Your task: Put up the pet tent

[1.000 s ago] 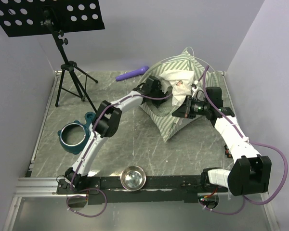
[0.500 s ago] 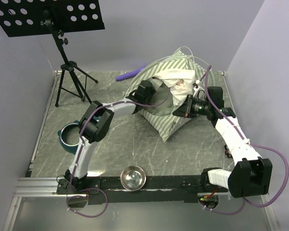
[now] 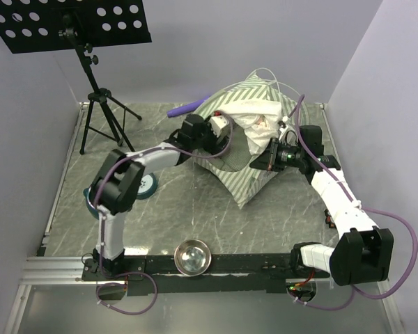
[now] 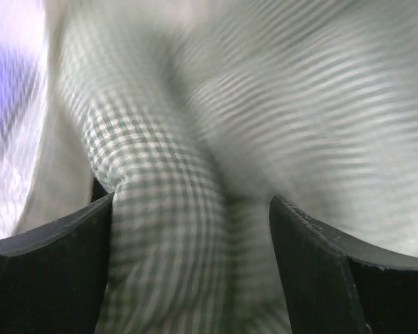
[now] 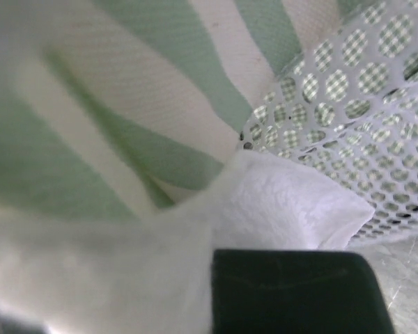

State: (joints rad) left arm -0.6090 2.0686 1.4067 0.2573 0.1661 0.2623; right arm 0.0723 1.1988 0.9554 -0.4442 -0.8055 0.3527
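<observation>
The pet tent (image 3: 254, 104), green-and-white striped with white mesh, stands half raised at the back of the table, and thin poles arc over its top. My left gripper (image 3: 225, 136) is pushed into its left side. In the left wrist view that gripper (image 4: 194, 203) stands open, and the grey-green checked cushion (image 4: 160, 181) bulges between its fingers. My right gripper (image 3: 266, 158) sits at the tent's right front. In the right wrist view it (image 5: 223, 275) is shut on a fold of the tent's white fabric (image 5: 292, 205). Striped cloth (image 5: 125, 104) and mesh (image 5: 366, 90) lie behind.
A steel bowl (image 3: 192, 256) sits near the front rail. A teal bowl holder (image 3: 145, 186) shows partly behind the left arm. A purple object (image 3: 183, 108) lies at the back beside the tent. A music stand's tripod (image 3: 101, 118) stands at the back left.
The left arm's elbow swung left and its gripper drew back toward the tent's left edge. Its jaws closed, then spread wide. The tent's left side rose. The right arm stayed put.
</observation>
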